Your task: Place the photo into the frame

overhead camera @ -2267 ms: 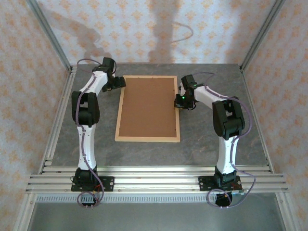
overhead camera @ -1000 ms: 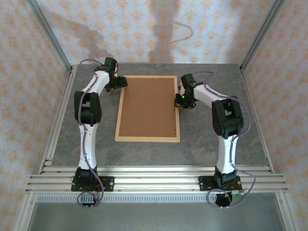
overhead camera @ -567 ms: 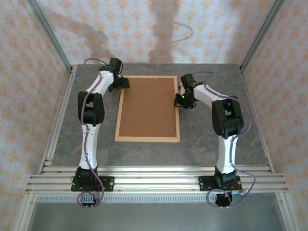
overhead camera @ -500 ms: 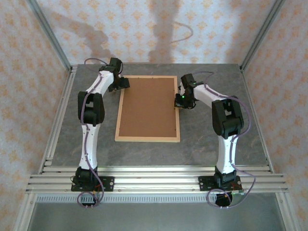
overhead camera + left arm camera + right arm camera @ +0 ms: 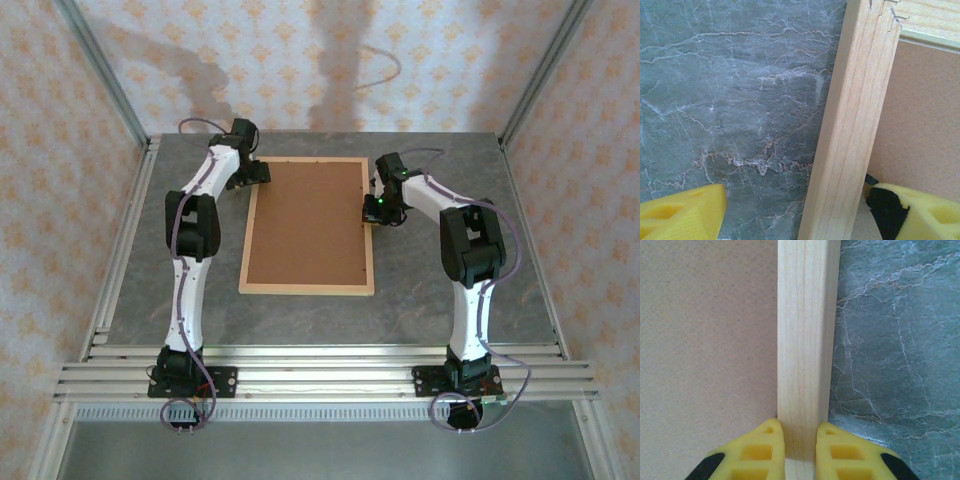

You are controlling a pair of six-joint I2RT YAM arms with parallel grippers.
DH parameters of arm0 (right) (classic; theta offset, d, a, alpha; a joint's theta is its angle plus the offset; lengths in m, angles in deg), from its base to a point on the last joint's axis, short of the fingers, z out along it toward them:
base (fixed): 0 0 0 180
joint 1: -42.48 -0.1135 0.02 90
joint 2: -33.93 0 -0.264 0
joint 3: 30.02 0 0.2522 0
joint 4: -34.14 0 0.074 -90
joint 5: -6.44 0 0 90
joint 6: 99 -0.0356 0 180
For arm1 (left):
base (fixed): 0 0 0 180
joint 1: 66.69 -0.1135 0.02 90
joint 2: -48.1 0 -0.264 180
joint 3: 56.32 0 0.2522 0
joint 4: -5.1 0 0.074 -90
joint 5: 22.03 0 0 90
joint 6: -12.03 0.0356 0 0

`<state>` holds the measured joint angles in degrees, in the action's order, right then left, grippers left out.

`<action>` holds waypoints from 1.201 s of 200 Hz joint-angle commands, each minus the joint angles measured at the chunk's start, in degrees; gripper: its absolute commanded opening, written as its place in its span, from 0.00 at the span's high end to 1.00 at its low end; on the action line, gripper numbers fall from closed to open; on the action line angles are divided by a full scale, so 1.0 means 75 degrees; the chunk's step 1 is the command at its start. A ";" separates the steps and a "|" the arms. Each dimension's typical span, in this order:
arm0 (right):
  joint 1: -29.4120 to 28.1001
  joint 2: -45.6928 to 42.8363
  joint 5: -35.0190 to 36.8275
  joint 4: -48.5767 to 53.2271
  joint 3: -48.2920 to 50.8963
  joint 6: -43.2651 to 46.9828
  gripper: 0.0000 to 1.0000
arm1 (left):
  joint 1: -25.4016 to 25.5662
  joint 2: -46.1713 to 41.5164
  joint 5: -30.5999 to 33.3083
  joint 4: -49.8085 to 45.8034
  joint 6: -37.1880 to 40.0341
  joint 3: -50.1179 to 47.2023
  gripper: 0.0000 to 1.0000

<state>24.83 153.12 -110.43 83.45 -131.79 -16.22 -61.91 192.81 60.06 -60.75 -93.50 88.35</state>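
The frame (image 5: 306,289) lies flat in the middle of the grey marbled table (image 5: 440,290), with its long sides running away from the arm bases. Its light wood edge surrounds a brown backing board (image 5: 308,220) that sits inside it and faces up.

The right gripper (image 5: 372,213) is at the frame's right long rail, in the far half. On the right wrist camera the rail (image 5: 802,340) runs straight up between the yellow fingers (image 5: 765,445). The fingers are drawn narrow and press against both sides of the wood, one on the board side (image 5: 705,330) and one on the table side (image 5: 890,330).

The left gripper (image 5: 255,175) is at the far left corner of the frame. On the left wrist camera the left rail (image 5: 850,125) slants up through the picture, with small metal staples (image 5: 892,15) across the corner joint at the top. This gripper (image 5: 796,212) is spread wide astride the rail. One yellow finger (image 5: 685,210) is well out over the bare table (image 5: 730,90). The other is over the board (image 5: 920,115) just inside the rail, and I cannot tell whether it touches the wood.

Patterned wallpaper (image 5: 300,70) lines the walls around the table.
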 commanded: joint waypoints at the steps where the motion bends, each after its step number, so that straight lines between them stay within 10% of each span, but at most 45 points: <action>1: -0.0213 0.0320 -0.0343 -0.0047 -0.0026 0.0108 0.85 | 0.0559 0.0960 -0.0581 -0.1951 0.0465 -0.0229 0.20; 163: -0.0187 0.0050 -0.0017 0.0000 0.0054 0.0190 0.85 | 0.0290 -0.1191 -0.0348 -0.0449 -0.0012 -0.1031 0.10; 240: -0.0187 0.0184 -0.0002 0.0152 -0.0031 0.0434 0.85 | -0.0461 -0.0437 -0.0464 -0.0669 0.0437 0.0122 0.10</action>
<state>24.83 153.12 -110.19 83.49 -131.77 -15.26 -64.49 187.21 57.44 -62.98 -92.71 85.03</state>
